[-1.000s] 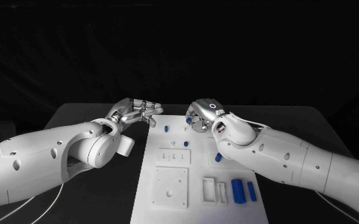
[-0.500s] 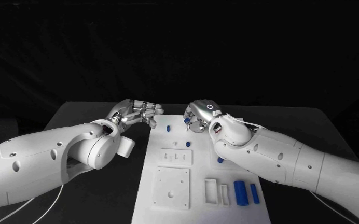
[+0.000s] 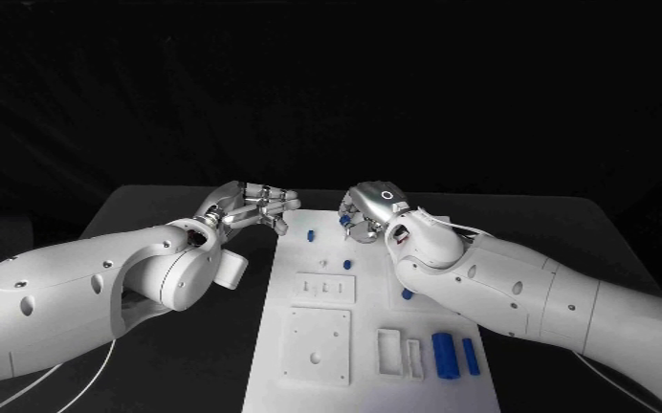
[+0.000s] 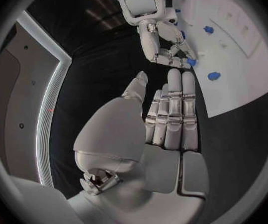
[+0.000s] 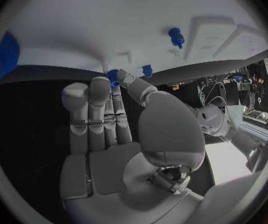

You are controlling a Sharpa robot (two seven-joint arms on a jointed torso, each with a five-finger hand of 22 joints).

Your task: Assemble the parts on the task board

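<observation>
Parts of the assembly lie spread over the task board (image 3: pixel 318 356), the white plate that runs down the middle of the black table (image 3: pixel 165 212).

At the board's far left corner, off its edge, hovers the left hand (image 3: pixel 253 205); its fingers (image 4: pixel 174 104) lie straight and close together and hold nothing.

On the board, a small blue peg (image 3: pixel 311 236) stands near the far edge, just beside that hand, and another small blue piece (image 3: pixel 345 265) sits a little nearer the robot. Nearer still come a raised white block with small slots (image 3: pixel 323 288) and a larger white square plate (image 3: pixel 318 344).

Right of the peg, over the board's far end, the right hand (image 3: pixel 367 208) pinches a small blue part (image 5: pixel 113 77) between its thumb and a fingertip, its other fingers bent alongside. Whether that part touches the board cannot be told.

Partly hidden under the right arm (image 3: pixel 511 289) lies a further blue piece (image 3: pixel 406 293). At the board's near right corner are two white rectangular frames (image 3: pixel 397 353), and beside them a thick blue cylinder (image 3: pixel 443 355) and a thinner blue bar (image 3: pixel 469 357), lying side by side.
</observation>
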